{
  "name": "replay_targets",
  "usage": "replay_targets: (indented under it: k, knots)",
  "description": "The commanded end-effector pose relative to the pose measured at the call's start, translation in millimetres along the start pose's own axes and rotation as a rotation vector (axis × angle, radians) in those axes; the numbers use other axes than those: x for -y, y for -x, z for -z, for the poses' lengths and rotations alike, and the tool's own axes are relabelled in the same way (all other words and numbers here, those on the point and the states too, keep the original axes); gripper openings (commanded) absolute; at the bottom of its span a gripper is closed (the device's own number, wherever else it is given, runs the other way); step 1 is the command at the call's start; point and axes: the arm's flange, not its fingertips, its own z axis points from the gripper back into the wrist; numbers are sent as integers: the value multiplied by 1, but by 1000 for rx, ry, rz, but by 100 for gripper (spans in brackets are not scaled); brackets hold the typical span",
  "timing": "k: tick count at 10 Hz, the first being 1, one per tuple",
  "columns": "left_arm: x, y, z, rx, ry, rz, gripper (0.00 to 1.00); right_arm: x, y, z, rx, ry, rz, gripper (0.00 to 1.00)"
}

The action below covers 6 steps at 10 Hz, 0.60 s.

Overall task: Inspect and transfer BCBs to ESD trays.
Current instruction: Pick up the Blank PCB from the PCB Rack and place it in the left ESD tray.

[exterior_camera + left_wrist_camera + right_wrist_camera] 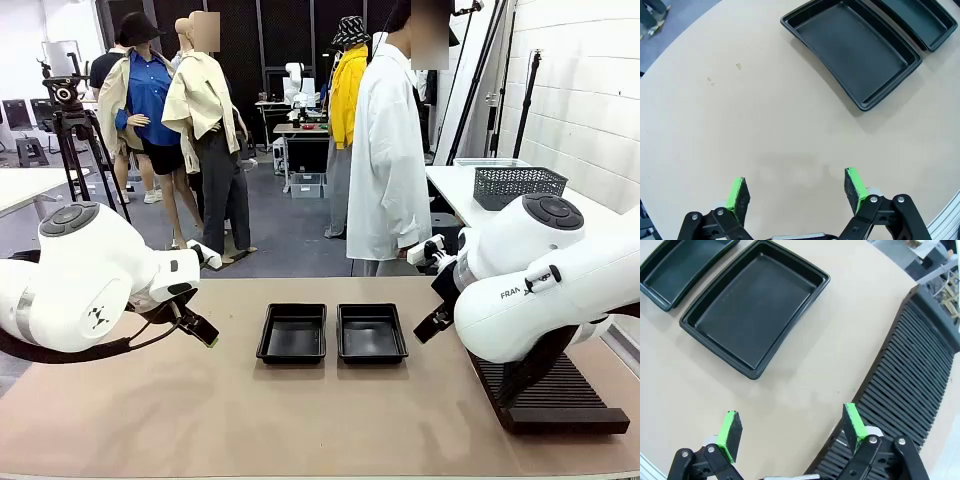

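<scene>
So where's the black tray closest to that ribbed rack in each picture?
Front view: right tray mid-picture, right of the pair.
Left wrist view: right tray at top right, cut off.
Right wrist view: right tray central, large.
Shared landmark: its twin tray, alongside it everywhere.

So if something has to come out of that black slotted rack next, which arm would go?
Likely the right arm: the right gripper, open, hangs at the rack's edge; the left gripper, also open, hangs over bare table on the trays' other side.
</scene>
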Motion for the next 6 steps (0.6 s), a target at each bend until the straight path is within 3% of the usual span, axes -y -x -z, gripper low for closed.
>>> replay_targets:
  k: [1,6]
  knots:
    - [0,0,0,0,0,0,100,0,0,0,0,0,0,100]
    - [0,0,0,0,0,0,100,0,0,0,0,0,0,100]
